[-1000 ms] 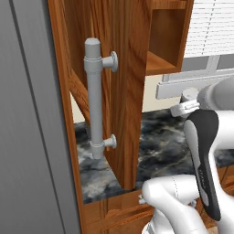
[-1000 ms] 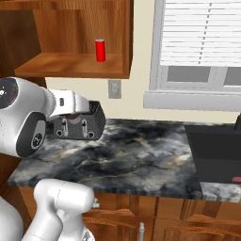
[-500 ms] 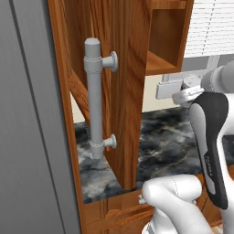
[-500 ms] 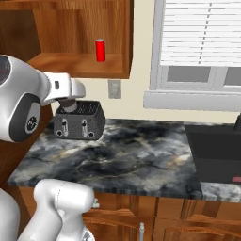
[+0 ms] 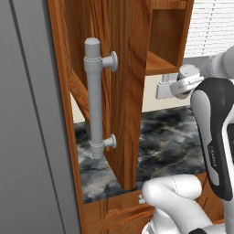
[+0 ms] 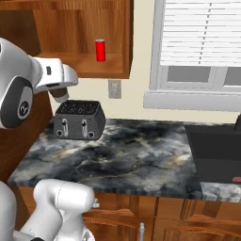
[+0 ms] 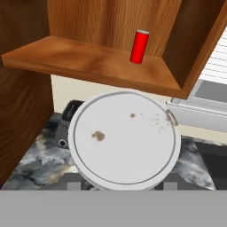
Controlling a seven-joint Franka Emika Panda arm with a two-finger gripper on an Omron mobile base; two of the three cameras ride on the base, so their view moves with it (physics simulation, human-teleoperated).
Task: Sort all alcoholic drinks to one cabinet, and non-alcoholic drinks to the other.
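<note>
Gripper: the gripper (image 6: pixel 60 89) holds the dark brown cup (image 6: pixel 60 95) from above. Its jaws are closed partway round the cup body. In the hand view the fingertips are hidden behind the cup's pale lid (image 7: pixel 126 142), so the grip is read from the right base view, where the cup hangs directly under the hand.
Cup: in the hand, tilted with its base tipped forward, and lifted off the marble counter (image 6: pixel 132 155). The lid carries a few brown specks.
Red can: the small red can (image 7: pixel 139 46) stands upright on the shelf, ahead of the gripper and above it, towards the back wall.
Cabinet: the open wall cabinet (image 6: pixel 80 66) has its shelf edge just above and ahead of the hand. Its door, with the grey bar handle (image 5: pixel 93 98), is swung open on the gripper's left.
Toaster: the dark toaster (image 6: pixel 79 120) sits on the counter below the gripper, slightly ahead of it and clear of the cup.
Done: one non-alcoholic drink, the can, is already in this cabinet.
In hand: the second non-alcoholic drink, the cup, is being carried and is not yet on the shelf.
Left: as I judge it, the cup must be raised over the shelf edge and set down near the can. I cannot tell where the alcoholic drinks stand.
Progress: my guess is about halfway at best.
</note>
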